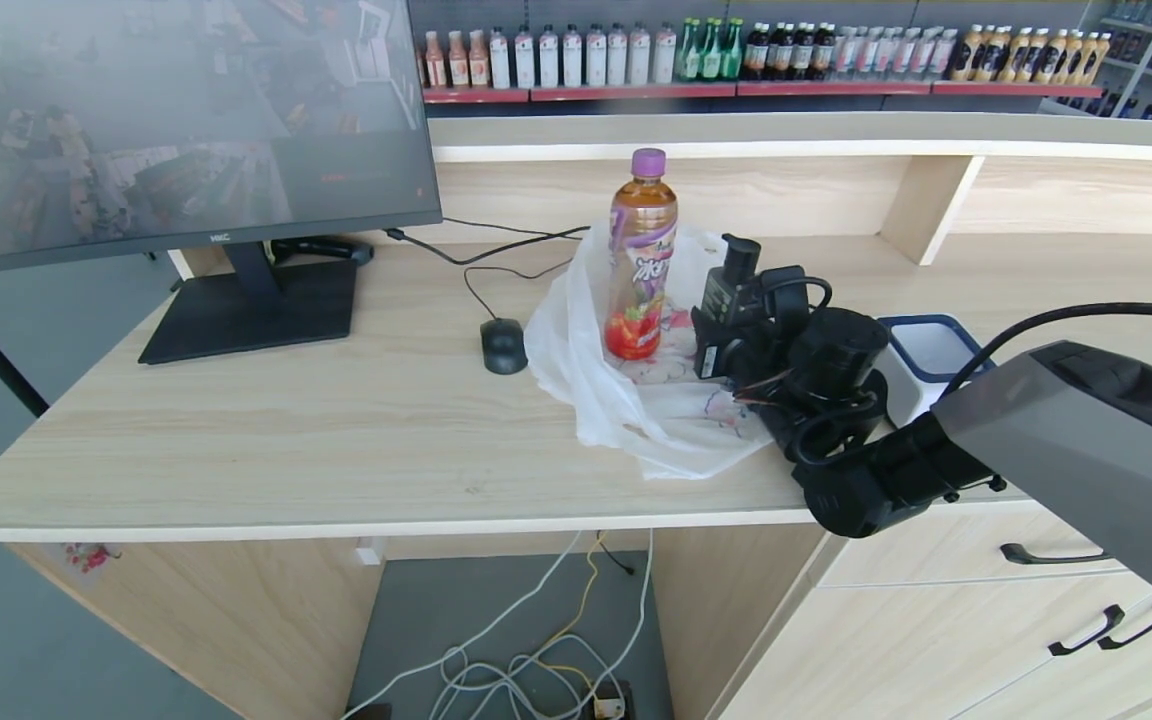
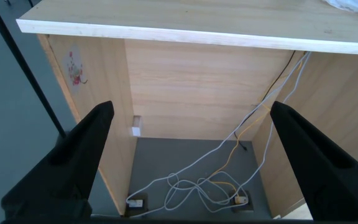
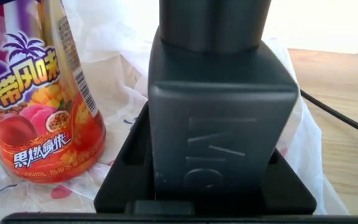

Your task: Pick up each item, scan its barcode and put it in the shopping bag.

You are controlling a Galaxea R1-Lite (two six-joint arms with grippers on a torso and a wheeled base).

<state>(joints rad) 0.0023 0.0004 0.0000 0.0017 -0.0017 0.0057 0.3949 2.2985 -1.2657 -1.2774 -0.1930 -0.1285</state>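
White plastic shopping bag (image 1: 596, 390) is lying on the wooden counter (image 1: 286, 430), with the bottle (image 1: 640, 255) standing upright amid its folds. The right gripper (image 1: 733, 305) is around a dark square bottle just beside the drink bottle. The left gripper (image 2: 191, 118) is hanging wide open below the counter's edge.

At centre frame the bottle (image 1: 642, 260) was clear, glossy plastic with a shiny printed label and a matt purple cap, the shopping bag (image 1: 586, 385) thin, crinkled, translucent white plastic, the square bottle matt black plastic, and the counter (image 1: 336, 430) smooth, matt, pale wood-grain.
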